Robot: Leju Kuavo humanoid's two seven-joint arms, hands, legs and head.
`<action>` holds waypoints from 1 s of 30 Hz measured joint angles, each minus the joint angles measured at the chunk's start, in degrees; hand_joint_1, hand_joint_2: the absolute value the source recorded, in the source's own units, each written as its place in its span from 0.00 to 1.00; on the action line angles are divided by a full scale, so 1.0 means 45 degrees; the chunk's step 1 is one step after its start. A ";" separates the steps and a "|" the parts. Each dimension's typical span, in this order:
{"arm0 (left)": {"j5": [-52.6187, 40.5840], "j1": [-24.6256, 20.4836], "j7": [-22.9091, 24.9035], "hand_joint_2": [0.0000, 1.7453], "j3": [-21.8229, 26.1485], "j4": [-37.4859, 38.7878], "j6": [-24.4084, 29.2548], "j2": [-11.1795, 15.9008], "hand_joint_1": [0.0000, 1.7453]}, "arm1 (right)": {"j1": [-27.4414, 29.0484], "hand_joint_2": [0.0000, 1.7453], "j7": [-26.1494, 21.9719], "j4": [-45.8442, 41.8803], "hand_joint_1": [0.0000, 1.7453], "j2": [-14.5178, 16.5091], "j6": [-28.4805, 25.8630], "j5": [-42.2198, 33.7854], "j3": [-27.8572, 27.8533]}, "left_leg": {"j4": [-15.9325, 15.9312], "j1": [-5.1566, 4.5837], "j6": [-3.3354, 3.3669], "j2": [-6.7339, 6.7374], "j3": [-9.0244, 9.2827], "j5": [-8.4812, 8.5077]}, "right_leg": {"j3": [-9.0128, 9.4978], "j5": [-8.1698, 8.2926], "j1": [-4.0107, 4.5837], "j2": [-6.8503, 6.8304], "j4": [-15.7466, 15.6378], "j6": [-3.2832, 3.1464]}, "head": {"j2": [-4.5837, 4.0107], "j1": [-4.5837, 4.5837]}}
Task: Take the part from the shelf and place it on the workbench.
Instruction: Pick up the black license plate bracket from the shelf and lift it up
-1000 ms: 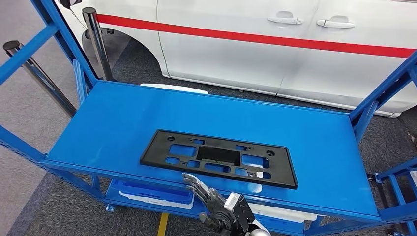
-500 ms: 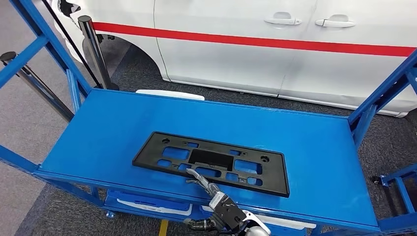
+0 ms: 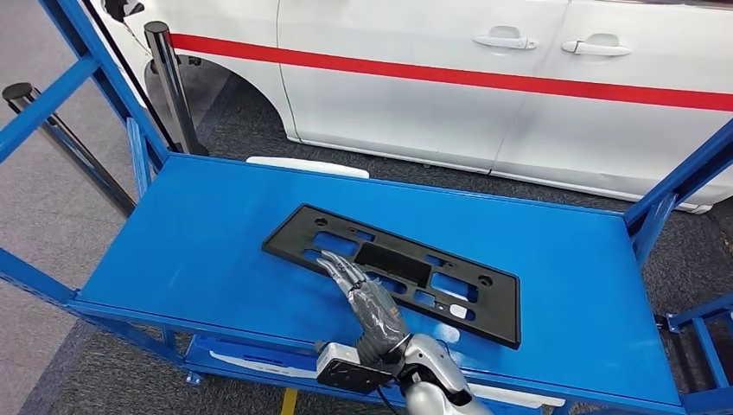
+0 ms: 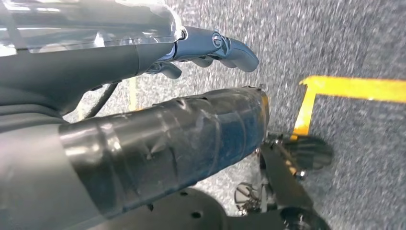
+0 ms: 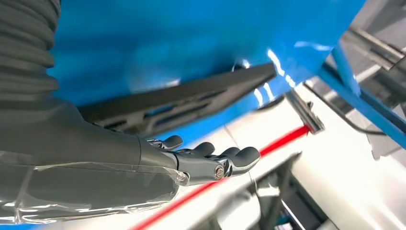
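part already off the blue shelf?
No, the black part lies flat on the blue shelf, with the right robot hand reaching over it.

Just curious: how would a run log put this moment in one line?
phase: reach | right hand: open above black part | part: flat on blue shelf

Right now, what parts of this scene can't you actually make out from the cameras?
- Head view: whether the right hand touches the black part; the hand covers that spot.
- Head view: the lower shelf's white trays, hidden by the blue shelf.
- Right wrist view: the white car, blurred.
- Left wrist view: the black part, out of frame.
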 joint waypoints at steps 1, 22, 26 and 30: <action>0.0013 -0.0002 0.0005 0.00 -0.0033 0.0000 -0.0007 -0.0007 0.00 | -0.0075 1.00 0.0090 0.0006 0.00 0.0000 -0.0239 0.0335 0.0091 | 0.0002 0.0001 -0.0028 -0.0014 0.0039 -0.0022 | 0.0293 0.0476 -0.0009 -0.0002 -0.0692 -0.0033 | 0.0000 -0.0001; 0.0203 -0.0069 0.0016 0.00 -0.0240 0.0000 0.0015 -0.0063 0.00 | -0.0821 1.00 0.1341 0.0295 0.00 0.0010 -0.1381 0.2485 0.0746 | 0.0044 -0.0138 -0.0315 -0.0017 -0.0209 0.0137 | 0.1724 0.1167 0.0196 0.0002 -0.3367 -0.0378 | 0.0000 -0.0015; 0.0314 -0.0055 0.0001 0.00 -0.0296 0.0000 0.0039 -0.0113 0.00 | -0.0930 1.00 0.1890 0.0453 0.00 0.0002 -0.1444 0.2967 0.0813 | -0.0210 0.0002 -0.0077 0.0019 -0.0064 0.0243 | 0.1244 0.0462 0.0158 -0.0005 -0.2259 -0.0113 | 0.0000 0.0013; 0.0420 -0.0026 -0.0039 0.00 -0.0301 0.0000 0.0071 -0.0102 0.00 | -0.0952 1.00 0.2589 0.0754 0.00 -0.0052 -0.1545 0.3564 0.0817 | -0.0189 0.0002 -0.0021 0.0024 -0.0048 0.0189 | 0.0056 -0.0233 0.0023 -0.0010 -0.0026 0.0069 | 0.0000 0.0022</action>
